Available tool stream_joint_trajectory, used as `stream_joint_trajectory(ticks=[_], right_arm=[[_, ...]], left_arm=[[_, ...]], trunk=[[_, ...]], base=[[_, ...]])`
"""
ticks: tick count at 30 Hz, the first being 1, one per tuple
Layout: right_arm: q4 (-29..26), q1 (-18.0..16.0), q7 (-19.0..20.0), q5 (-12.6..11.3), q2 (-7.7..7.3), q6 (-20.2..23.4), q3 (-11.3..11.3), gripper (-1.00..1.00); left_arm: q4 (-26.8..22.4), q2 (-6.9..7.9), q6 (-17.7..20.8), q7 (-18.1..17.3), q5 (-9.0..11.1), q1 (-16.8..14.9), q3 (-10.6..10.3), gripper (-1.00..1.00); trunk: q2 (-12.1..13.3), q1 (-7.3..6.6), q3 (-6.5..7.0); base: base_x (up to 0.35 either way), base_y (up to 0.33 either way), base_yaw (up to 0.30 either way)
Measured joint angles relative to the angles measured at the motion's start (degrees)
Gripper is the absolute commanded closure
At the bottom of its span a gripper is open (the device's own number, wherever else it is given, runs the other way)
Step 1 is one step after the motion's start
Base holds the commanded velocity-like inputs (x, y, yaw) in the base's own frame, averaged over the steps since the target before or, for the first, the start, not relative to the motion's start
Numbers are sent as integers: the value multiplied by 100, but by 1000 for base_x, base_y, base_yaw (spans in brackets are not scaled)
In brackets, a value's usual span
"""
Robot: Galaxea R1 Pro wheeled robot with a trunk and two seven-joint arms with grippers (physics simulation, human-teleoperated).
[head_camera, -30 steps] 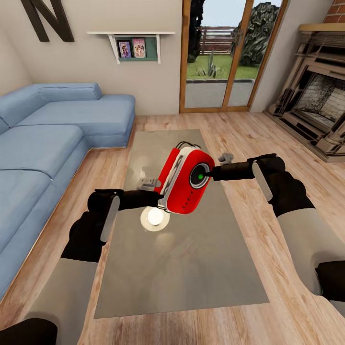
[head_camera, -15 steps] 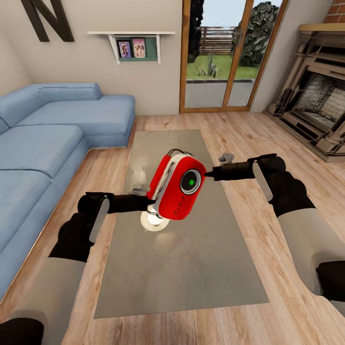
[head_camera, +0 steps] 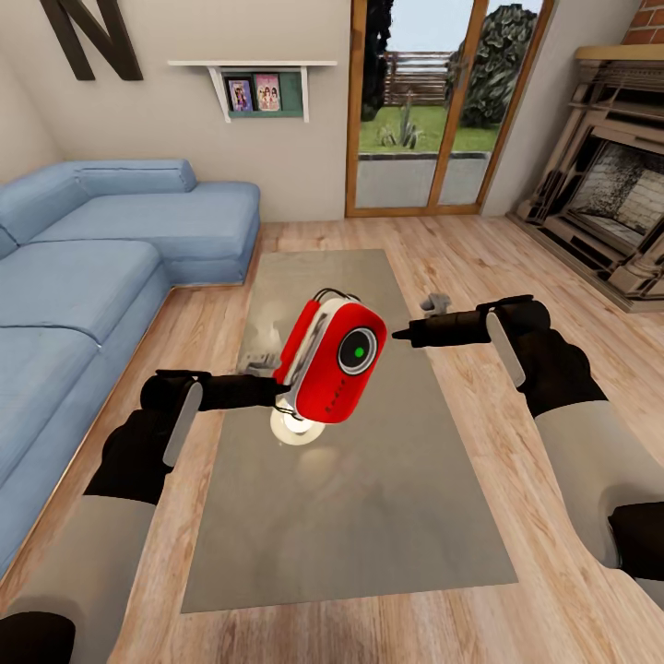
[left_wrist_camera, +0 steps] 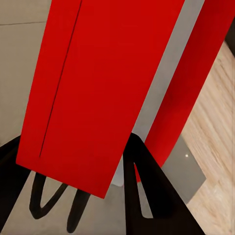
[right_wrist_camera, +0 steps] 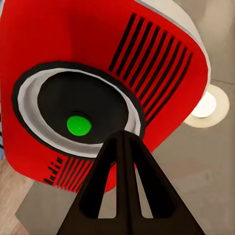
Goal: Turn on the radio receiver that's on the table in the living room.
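The red radio receiver (head_camera: 334, 360) hangs tilted above the grey glossy table (head_camera: 369, 516), and my left gripper (head_camera: 281, 392) is shut on its lower back edge. Its round dial (head_camera: 358, 350) has a green centre and faces my right gripper (head_camera: 398, 335). That gripper is shut, its tip a short gap from the dial. In the left wrist view the radio's red side and white trim (left_wrist_camera: 98, 88) sit between the dark fingers (left_wrist_camera: 142, 191). In the right wrist view the closed fingers (right_wrist_camera: 125, 186) point at the dial (right_wrist_camera: 78, 112) well to the right of its green spot.
A blue sectional sofa (head_camera: 83, 277) runs along the left and a brick fireplace (head_camera: 609, 203) stands at the right. Glass doors (head_camera: 429, 101) are behind the table. A bright lamp reflection (head_camera: 297, 424) shows on the tabletop under the radio. Wood floor surrounds the table.
My left arm has drawn the radio leftward and slightly down, away from the right gripper's tip, which was touching the dial. The right arm has stayed in place.
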Motion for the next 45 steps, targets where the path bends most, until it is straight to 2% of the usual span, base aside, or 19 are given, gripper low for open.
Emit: stream_joint_trajectory(ticks=[1, 2, 5, 7, 17, 26, 29, 30, 31, 39, 41, 45], right_arm=[[0, 0, 0, 0, 0, 0, 0, 100], [0, 0, 0, 0, 0, 1, 0, 100], [0, 0, 0, 0, 0, -1, 0, 100], [0, 0, 0, 0, 0, -1, 3, 100], [-6, 0, -23, 57, -38, 7, 86, 100], [-9, 1, -52, 689, -348, 13, 51, 100], [-9, 1, -53, 785, -495, 14, 45, 100], [-8, 3, -53, 888, -767, -4, 38, 100], [-9, 3, -53, 864, -853, 5, 37, 100], [19, 8, -43, 883, -1909, -24, 18, 100], [39, 8, -37, 875, -2086, -28, 24, 100], [43, 9, -41, 862, -2113, -21, 26, 100]], left_arm=[[-1, 0, 3, 0, 9, 0, 1, 100], [-11, 3, 2, 1, 27, -1, 94, 100], [-18, 2, -9, 5, -44, 0, 218, 100], [-25, 1, 12, 0, 14, 0, 238, 100], [-24, 0, 2, 8, -4, 0, 270, 100], [-2, 1, -6, 9, -34, 0, 271, 100], [-2, 1, -4, 9, -33, 0, 271, 100], [-4, 2, -2, 13, -33, 1, 277, 100], [-2, 1, -3, 13, -39, 0, 277, 100], [-2, 1, 1, 9, -35, 0, 271, 100], [-5, -11, 9, 92, -1, 0, 271, 100], [5, -26, 1, 435, -49, 0, 272, 100]], trunk=[[0, 0, 0], [0, 0, 0], [0, 0, 0], [0, 0, 0], [0, 0, 0], [0, 0, 0], [0, 0, 0], [0, 0, 0], [0, 0, 0], [0, 0, 0], [0, 0, 0], [0, 0, 0]], base=[[0, 0, 0], [0, 0, 0], [0, 0, 0], [0, 0, 0], [0, 0, 0], [0, 0, 0], [0, 0, 0], [0, 0, 0], [0, 0, 0], [0, 0, 0], [0, 0, 0], [0, 0, 0]])
